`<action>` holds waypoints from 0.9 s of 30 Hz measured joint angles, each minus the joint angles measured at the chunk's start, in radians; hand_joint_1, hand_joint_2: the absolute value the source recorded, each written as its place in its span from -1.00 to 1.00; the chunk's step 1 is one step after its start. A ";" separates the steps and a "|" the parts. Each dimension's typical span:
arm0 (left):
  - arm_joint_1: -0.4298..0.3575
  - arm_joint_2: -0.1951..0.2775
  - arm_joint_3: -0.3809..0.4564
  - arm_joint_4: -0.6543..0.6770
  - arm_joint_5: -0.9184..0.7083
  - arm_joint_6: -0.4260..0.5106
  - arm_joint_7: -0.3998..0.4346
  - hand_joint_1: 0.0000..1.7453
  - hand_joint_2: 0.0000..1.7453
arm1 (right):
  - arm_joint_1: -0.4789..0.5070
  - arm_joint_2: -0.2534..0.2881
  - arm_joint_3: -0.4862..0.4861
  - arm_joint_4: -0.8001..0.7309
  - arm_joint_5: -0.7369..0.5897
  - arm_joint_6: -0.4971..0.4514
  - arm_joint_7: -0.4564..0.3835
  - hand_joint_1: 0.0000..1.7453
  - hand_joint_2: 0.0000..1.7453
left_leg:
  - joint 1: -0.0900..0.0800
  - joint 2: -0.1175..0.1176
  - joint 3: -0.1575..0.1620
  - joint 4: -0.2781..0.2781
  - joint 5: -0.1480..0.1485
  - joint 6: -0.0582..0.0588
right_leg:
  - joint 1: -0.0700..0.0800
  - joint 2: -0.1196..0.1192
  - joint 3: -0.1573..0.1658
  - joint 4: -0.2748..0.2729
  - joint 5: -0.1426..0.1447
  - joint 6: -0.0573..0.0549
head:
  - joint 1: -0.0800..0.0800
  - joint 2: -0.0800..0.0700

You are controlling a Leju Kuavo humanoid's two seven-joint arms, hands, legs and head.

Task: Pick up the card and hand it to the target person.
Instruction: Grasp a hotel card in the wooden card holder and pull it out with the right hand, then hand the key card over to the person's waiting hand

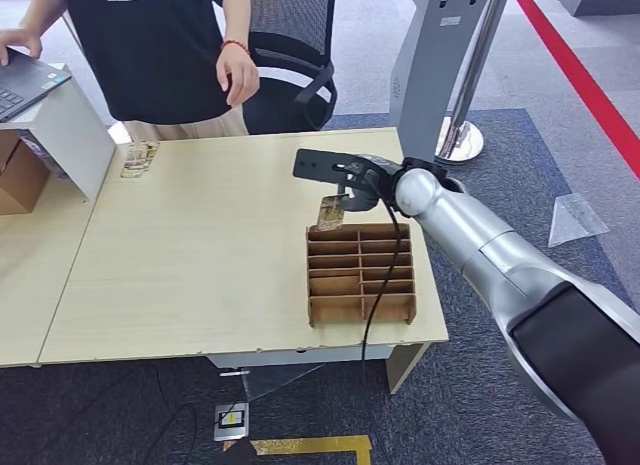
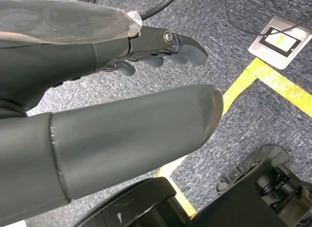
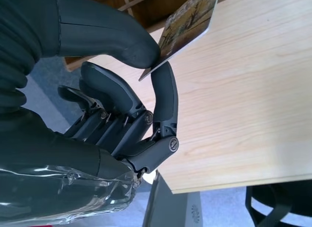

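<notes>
card: a thin printed card with a yellow-brown picture face (image 3: 188, 23), pinched by one corner between the thick grey thumb and a dark finger of the right hand (image 1: 355, 185), hangs just above the back edge of the brown slotted cardboard organiser (image 1: 361, 273) on the pale wooden table (image 1: 196, 255). the other fingers are curled in under the palm. you hold only a corner, so keep the pinch firm and carry the card level and slowly toward the person in the black shirt (image 1: 151, 55), whose hand with a red wristband (image 1: 240, 73) waits beyond the far table edge. the left hand (image 2: 165, 49) hangs over the carpet, fingers loosely apart, holding nothing.
</notes>
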 joint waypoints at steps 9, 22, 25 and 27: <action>0.009 0.001 0.000 0.000 0.013 0.017 -0.003 -1.00 -1.00 | -0.005 -0.004 -0.044 -0.047 -0.081 -0.172 -0.066 1.00 1.00 | 0.000 0.000 0.000 0.000 0.000 0.000 | 0.000 0.000 0.000 0.000 0.000 0.000 | 0.000 0.000; 0.018 0.001 0.000 0.000 0.016 0.029 -0.007 -1.00 -1.00 | -0.001 -0.004 -0.146 -0.043 -0.259 -0.390 -0.176 1.00 1.00 | 0.000 0.000 0.000 0.000 0.000 0.000 | 0.000 0.000 0.000 0.000 0.000 0.000 | 0.000 0.000; 0.019 0.001 0.000 0.000 0.016 0.032 -0.008 -1.00 -1.00 | 0.007 -0.004 -0.177 -0.026 -0.326 -0.432 -0.221 1.00 1.00 | 0.000 0.000 0.000 0.000 0.000 0.000 | 0.000 0.000 0.000 0.000 0.000 0.000 | 0.000 0.000; 0.019 0.001 0.000 0.000 0.016 0.034 -0.009 -1.00 -1.00 | 0.015 -0.004 -0.199 -0.012 -0.380 -0.457 -0.261 1.00 1.00 | 0.000 0.000 0.000 0.000 0.000 0.000 | 0.000 0.000 0.000 0.000 0.000 0.000 | 0.000 0.000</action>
